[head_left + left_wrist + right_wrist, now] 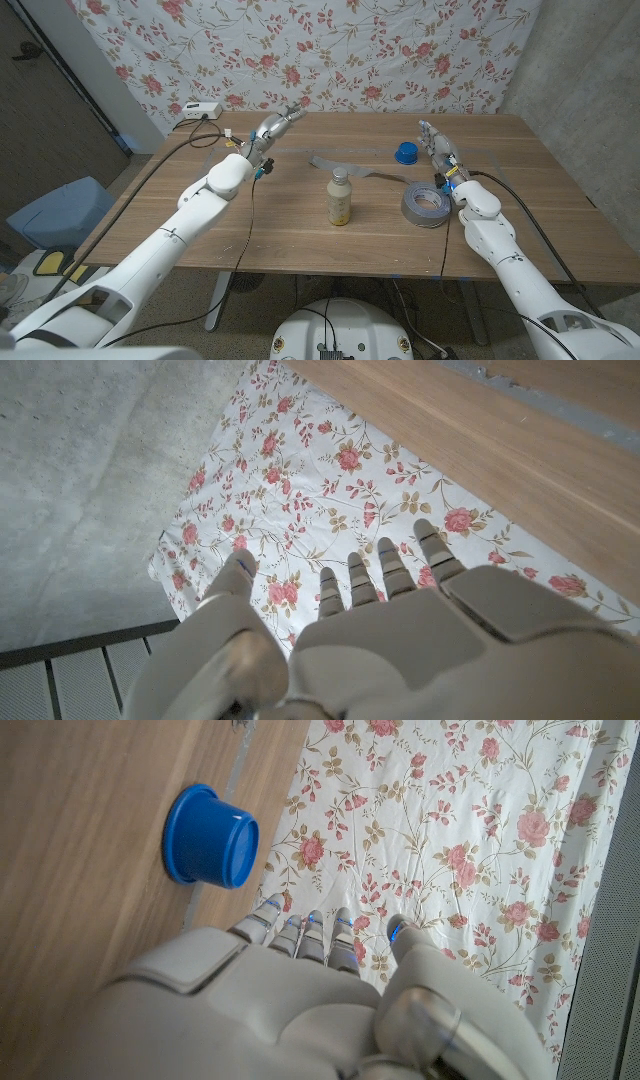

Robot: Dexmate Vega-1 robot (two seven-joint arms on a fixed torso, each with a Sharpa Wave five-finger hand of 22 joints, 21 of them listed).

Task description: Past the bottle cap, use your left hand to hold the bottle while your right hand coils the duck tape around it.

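We have the bottle (340, 197) standing upright in the middle of the table (300, 240), pale, with a light lid on its neck, and it touches nothing but the wood. To the bottle's right lies the tape (426, 206), a grey roll flat on its side, near the bottle but apart from it. Beyond the bottle and to its right sits the blue cap (406, 153), well clear of the bottle; in the right wrist view we see the cap (208, 837) mouth-down on the wood, close ahead of our fingertips. Just behind the bottle a grey strip (350, 168) of tape runs from the roll across the table. Our right hand (440, 150) is beyond the tape and just right of the cap, fingers stretched out and slightly apart, holding nothing; the right wrist view shows the same hand (300, 990) with fingers (312, 932) extended side by side. Our left hand (272, 129) is up at the far left of the bottle, well away from it, fingers straight and a little spread, holding nothing; from the left wrist view that hand (370, 640) points at the floral cloth (330, 470). A white box (198, 111) sits at the far left corner, further left than our left hand.
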